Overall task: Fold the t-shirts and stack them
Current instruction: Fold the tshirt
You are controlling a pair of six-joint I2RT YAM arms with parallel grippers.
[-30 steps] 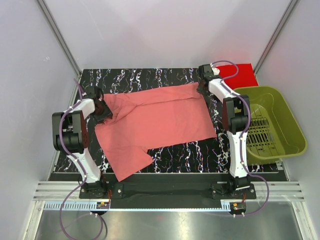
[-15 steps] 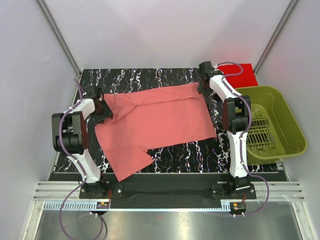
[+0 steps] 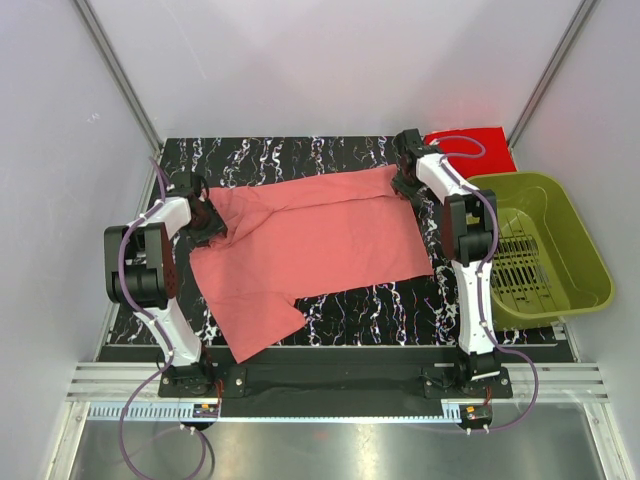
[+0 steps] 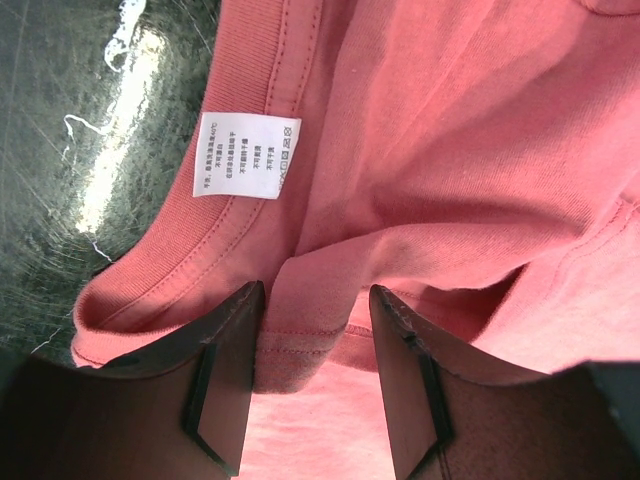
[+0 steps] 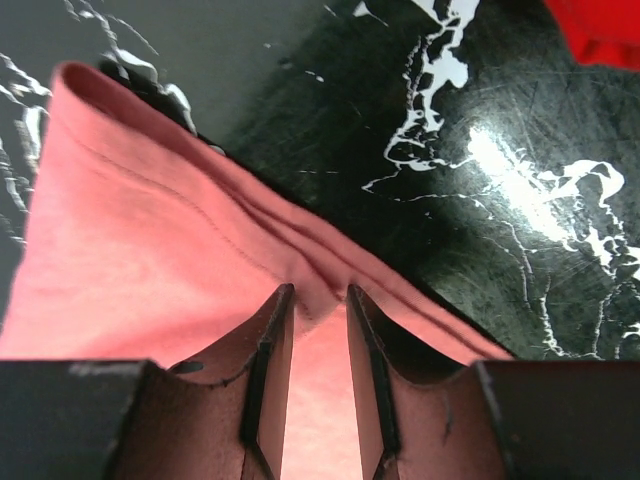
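On my left nothing has moved: the left gripper's fingers still stand apart around a bunched ridge of the salmon-pink t-shirt (image 3: 320,240) just below its ribbed collar (image 4: 180,260), where a white printed care label (image 4: 245,153) is sewn. The shirt lies spread, its far side already folded over, across the glossy black marbled table (image 3: 300,155), soft knit with stitched hems. The change is on the right: over the last second that wrist has swung a little inward at the far corner, and the right gripper (image 5: 320,295) is now open around a peaked fold of the hem. Once both ends are held, I judge another fold can begin. The brighter red t-shirt (image 3: 480,150) sits at the far right corner, beside the olive plastic basket (image 3: 600,265).
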